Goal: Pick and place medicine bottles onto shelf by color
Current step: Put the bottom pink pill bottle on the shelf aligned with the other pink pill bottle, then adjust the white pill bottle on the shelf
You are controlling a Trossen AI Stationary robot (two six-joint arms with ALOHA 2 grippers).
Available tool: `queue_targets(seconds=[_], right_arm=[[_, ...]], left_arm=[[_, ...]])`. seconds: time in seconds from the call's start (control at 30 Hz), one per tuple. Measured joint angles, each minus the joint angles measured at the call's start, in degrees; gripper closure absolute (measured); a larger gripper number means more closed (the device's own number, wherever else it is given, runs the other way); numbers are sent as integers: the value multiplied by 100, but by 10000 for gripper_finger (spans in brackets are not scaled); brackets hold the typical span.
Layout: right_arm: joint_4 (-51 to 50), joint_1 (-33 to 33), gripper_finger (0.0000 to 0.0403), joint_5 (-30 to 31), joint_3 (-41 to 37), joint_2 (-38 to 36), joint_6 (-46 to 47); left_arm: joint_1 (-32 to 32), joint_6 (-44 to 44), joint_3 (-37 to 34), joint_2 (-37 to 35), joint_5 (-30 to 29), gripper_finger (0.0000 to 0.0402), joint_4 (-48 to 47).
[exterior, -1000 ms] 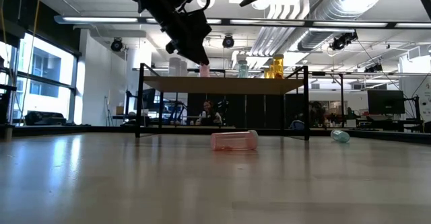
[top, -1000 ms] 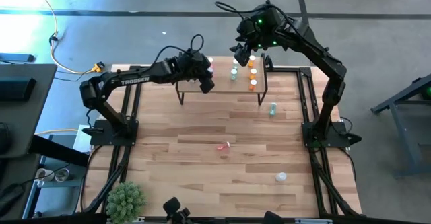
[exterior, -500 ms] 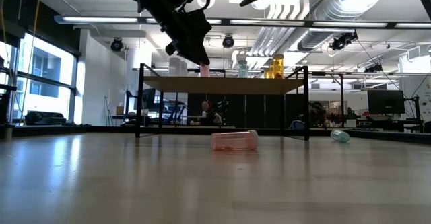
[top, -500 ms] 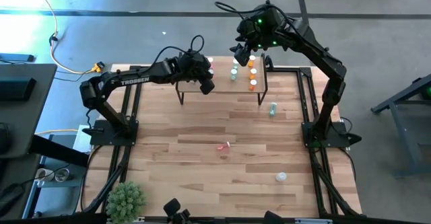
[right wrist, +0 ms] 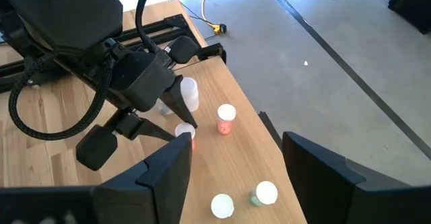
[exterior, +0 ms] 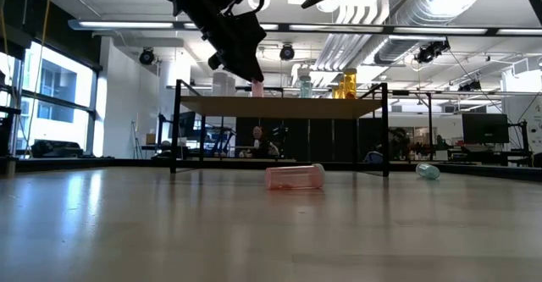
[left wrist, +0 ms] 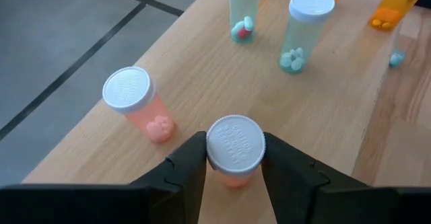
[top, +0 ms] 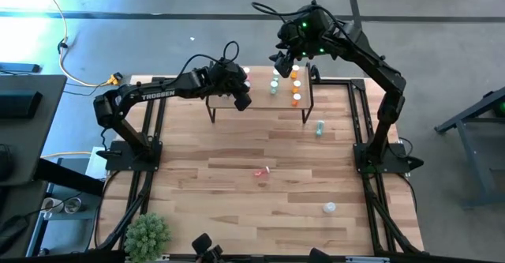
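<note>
The shelf (top: 262,99) stands at the table's far middle. Upright on it are two clear bottles (right wrist: 188,93), a pink bottle (left wrist: 135,103), two green bottles (left wrist: 303,29) and orange bottles (top: 296,89). My left gripper (left wrist: 234,158) is shut on a second pink bottle (left wrist: 234,146) over the shelf's left part. My right gripper (right wrist: 236,177) hangs open and empty above the shelf's far edge (top: 282,61). A pink bottle (top: 261,172), a green one (top: 319,127) and a white one (top: 329,208) lie on their sides on the table. My left gripper pinches the pink bottle between its two fingers (left wrist: 190,162), at the white cap and upper wall (left wrist: 234,143). The fingers slant down from the table's left and near side. The bottle is upright, its base at the shelf board (exterior: 257,89).
A green spiky plant (top: 147,233) stands at the table's near left corner. The shelf's black legs (exterior: 175,129) rest on the tabletop. Bare wood lies between the shelf and the near edge, around the lying bottles.
</note>
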Motion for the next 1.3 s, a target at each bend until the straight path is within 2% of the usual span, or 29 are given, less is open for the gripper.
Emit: queue_targets(seconds=[0.23,0.43,0.83,1.0,1.17,1.3], right_arm=[[-79,0,181,0,0,0,0],[-85,0,181,0,0,0,0],[-173,1,181,-2,0,2,0],[-173,0,181,-2,0,2,0],[-171,0,181,-2,0,2,0],[-170,1,181,-2,0,2,0]], left_arm=[[0,-114,0,0,-128,232,59],[2,-199,-2,-19,-151,212,81],[45,-239,-4,-577,-160,209,208],[158,50,-4,-1019,-381,209,193],[400,693,-4,-1512,-542,209,198],[664,664,-4,-1810,-555,209,136]])
